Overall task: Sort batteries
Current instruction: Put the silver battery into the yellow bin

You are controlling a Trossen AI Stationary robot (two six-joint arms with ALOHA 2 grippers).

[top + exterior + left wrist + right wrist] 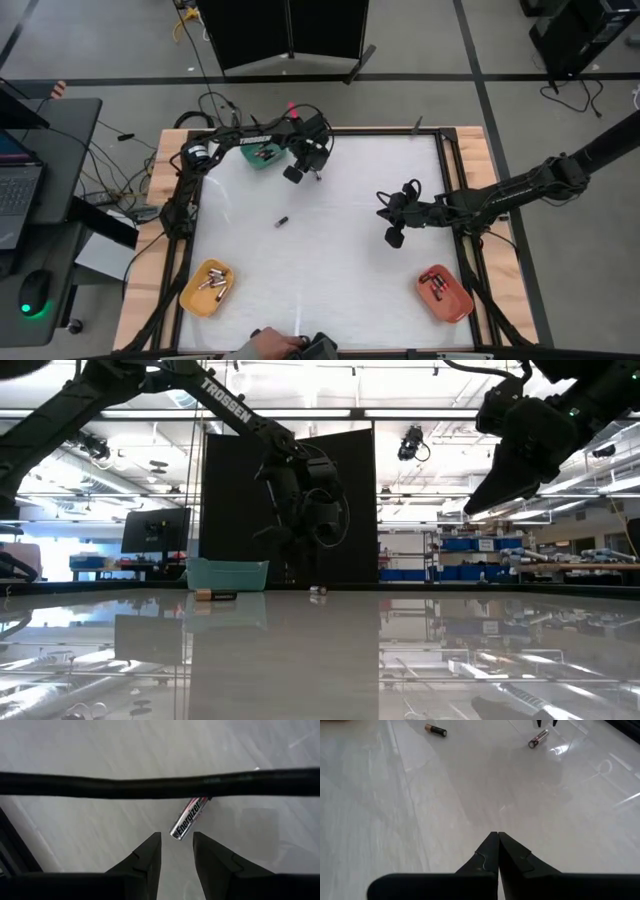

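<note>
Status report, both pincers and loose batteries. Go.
Left pincer open over silver Energizer battery. Right pincer shut, idle mid-table. Dark battery loose. Cable crosses view.

Table top point(330, 270) was glossy white | bins were teal-green point(262, 155), orange point(207, 289) and red-orange point(444, 294) | silver battery point(189, 818) carried black lettering and a red end | second battery point(435, 730) was black with a copper-gold end | both arms, cable point(160, 784) and fingers point(148, 857) were black.

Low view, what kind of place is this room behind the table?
Probably a robotics lab or workshop: shelves with blue storage bins, a monitor on a desk, and ceiling strip lights over an open floor.
</note>
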